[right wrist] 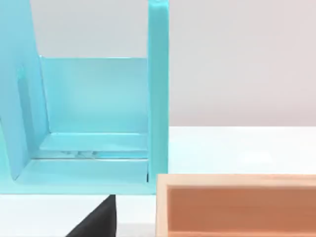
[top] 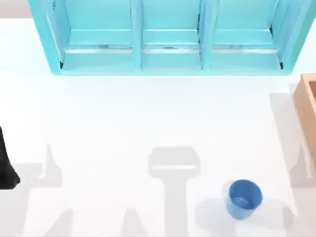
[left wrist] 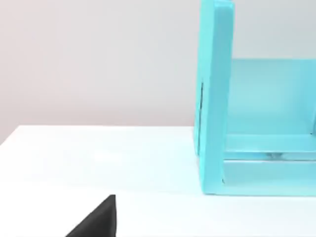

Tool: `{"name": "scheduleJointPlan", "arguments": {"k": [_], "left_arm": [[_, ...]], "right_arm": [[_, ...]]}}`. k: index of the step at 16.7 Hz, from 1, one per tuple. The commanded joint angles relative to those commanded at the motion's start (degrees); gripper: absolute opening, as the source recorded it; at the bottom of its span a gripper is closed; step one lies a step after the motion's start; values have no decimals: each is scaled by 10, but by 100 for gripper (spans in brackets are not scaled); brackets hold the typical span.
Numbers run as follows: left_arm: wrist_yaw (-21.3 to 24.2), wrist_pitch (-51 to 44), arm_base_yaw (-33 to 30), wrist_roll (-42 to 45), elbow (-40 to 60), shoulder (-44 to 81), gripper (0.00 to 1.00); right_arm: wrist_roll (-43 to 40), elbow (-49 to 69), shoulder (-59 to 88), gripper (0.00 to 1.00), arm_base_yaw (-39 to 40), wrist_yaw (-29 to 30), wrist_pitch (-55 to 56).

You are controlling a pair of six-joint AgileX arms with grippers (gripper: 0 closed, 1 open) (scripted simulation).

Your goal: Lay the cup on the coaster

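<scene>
**Cup waits, untouched, near the front edge**

The cup (top: 243,198) stands upright on the white table (top: 108,118), open mouth up, toward the right of the top view and well apart from the turquoise shelf unit (top: 170,37) at the back. A shadow (top: 174,163) lies just left of it, near the middle, flat and pale. A wooden box (top: 308,116) sits at the right edge. The left arm (top: 6,163) is parked at the left edge; whether either gripper is spread or pressed together I cannot tell. The cup looks light, stiff and slick, so I would pinch it across the rim wall, gently.
</scene>
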State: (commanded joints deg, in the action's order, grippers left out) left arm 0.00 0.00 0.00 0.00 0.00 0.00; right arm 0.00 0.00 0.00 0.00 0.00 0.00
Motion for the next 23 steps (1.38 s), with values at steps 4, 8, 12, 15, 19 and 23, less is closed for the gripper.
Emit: {"name": "scheduleJointPlan", "arguments": {"k": [4, 8, 12, 15, 19, 23], "left_arm": [[1, -7, -8, 6, 13, 13, 100], [13, -53, -57, 37, 91, 96, 100], [41, -146, -141, 81, 222, 247, 100], [69, -243, -220, 114, 345, 392, 100], [107, -396, -334, 153, 534, 608, 100], [128, -553, -444, 185, 738, 829, 100]], "right_arm": [[0, 0, 0, 100, 0, 0, 0], [0, 0, 0, 100, 0, 0, 0], [0, 0, 0, 100, 0, 0, 0], [0, 0, 0, 100, 0, 0, 0], [0, 0, 0, 100, 0, 0, 0], [0, 0, 0, 100, 0, 0, 0]]}}
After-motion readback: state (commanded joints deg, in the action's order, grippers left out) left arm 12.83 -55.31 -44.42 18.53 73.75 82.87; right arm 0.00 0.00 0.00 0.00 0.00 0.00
